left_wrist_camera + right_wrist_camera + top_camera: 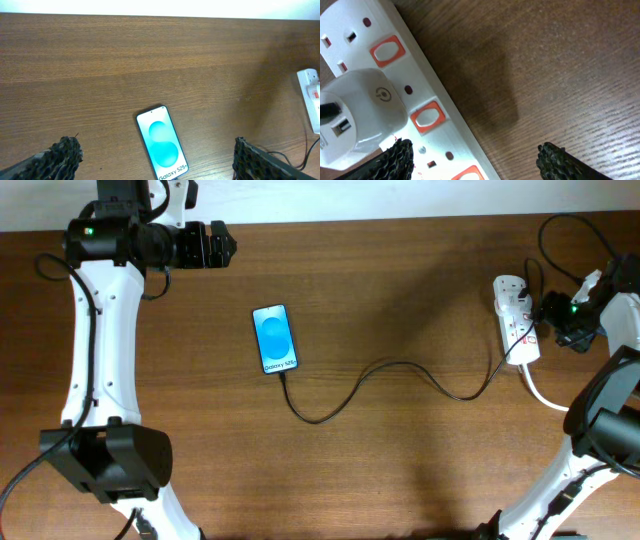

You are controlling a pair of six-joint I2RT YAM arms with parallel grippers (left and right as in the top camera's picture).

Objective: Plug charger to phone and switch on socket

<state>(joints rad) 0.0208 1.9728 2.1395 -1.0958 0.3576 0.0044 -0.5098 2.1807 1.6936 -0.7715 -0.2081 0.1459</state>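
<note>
The phone point(275, 338) lies flat on the table left of centre, blue screen lit, white text strip at its near end; it also shows in the left wrist view point(162, 143). The thin black charger cable point(380, 372) runs from the phone's near end in a curve to the socket point(515, 320), a white power strip at the right. In the right wrist view the socket point(440, 127) carries a white adapter point(362, 112) and red-framed switches. My left gripper point(225, 246) is open, well above the phone's far side. My right gripper point(556, 313) is open, just over the socket.
The socket's thick white cord point(545, 395) trails toward the right arm. Bare brown wood lies between phone and socket. The table's far edge point(160, 16) meets a white wall.
</note>
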